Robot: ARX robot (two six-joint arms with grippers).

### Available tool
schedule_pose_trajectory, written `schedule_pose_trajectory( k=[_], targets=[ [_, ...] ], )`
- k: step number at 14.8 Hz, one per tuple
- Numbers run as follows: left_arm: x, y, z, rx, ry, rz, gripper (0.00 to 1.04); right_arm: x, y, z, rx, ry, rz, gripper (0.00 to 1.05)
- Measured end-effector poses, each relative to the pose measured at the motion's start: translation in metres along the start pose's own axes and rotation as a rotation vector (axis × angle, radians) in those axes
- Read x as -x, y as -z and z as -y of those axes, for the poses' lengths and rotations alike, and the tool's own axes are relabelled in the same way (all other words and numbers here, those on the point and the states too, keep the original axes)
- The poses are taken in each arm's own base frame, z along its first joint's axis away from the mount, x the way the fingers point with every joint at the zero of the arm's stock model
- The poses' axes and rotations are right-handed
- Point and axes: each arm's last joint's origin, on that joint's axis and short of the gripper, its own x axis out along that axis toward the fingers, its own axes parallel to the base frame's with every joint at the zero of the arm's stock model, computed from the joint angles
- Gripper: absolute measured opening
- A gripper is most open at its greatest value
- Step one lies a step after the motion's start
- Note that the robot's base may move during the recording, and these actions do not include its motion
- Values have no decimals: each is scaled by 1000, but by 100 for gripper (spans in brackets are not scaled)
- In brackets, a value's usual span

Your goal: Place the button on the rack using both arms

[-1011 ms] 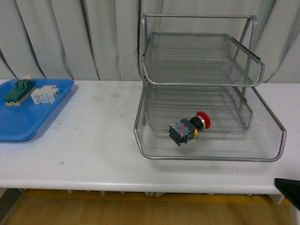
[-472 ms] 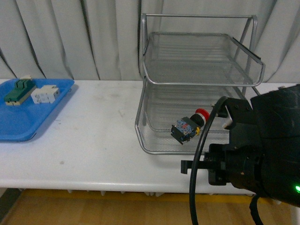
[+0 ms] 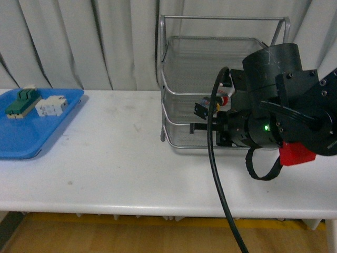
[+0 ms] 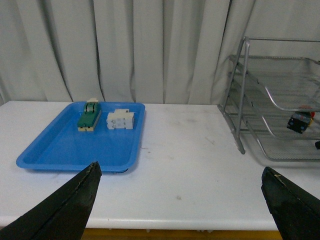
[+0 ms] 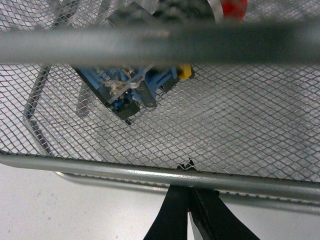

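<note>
Right gripper (image 5: 192, 212) has its fingers together against the rack's (image 3: 176, 74) near rim, tray now pushed in with the button (image 3: 208, 107) inside. Left gripper (image 4: 180, 205) hangs wide open, holding nothing.

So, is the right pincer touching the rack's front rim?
Touching: in the right wrist view, the right pincer tips meet the rack rim, no gap.

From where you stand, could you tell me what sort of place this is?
Probably a lab test bench: a plain white table against grey curtains, holding a silver wire-mesh rack and a blue plastic tray of small parts.
</note>
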Motion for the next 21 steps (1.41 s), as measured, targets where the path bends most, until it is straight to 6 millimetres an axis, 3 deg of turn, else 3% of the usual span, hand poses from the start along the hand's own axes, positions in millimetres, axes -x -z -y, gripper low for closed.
schedule_pose_trajectory(
  k=[2, 4, 6, 9, 10, 11, 13, 17, 21],
  targets=[
    [0, 0, 0, 0, 0, 0, 98, -5, -9, 1, -6, 2, 31, 2],
    [0, 0, 0, 0, 0, 0, 98, 14, 2, 5, -41, -43, 45, 2],
    [0, 0, 0, 0, 0, 0, 98, 62, 9, 11, -95, -108, 119, 2],
    [0, 0, 0, 0, 0, 0, 98, 152, 26, 40, -140, 13, 468, 2],
    [0, 0, 0, 0, 2, 1, 98, 167, 40, 52, -80, 127, 589, 2],
    [0, 0, 0, 0, 1, 0, 98, 180, 59, 60, 20, 168, 573, 2],
    [0, 0, 0, 0, 0, 0, 98, 209, 59, 66, 77, 180, 638, 2],
    [0, 0, 0, 0, 0, 0, 98, 242, 71, 75, 98, 195, 618, 2],
    [0, 0, 0, 0, 0, 0, 98, 261, 85, 80, 100, 191, 606, 2]
  ],
)
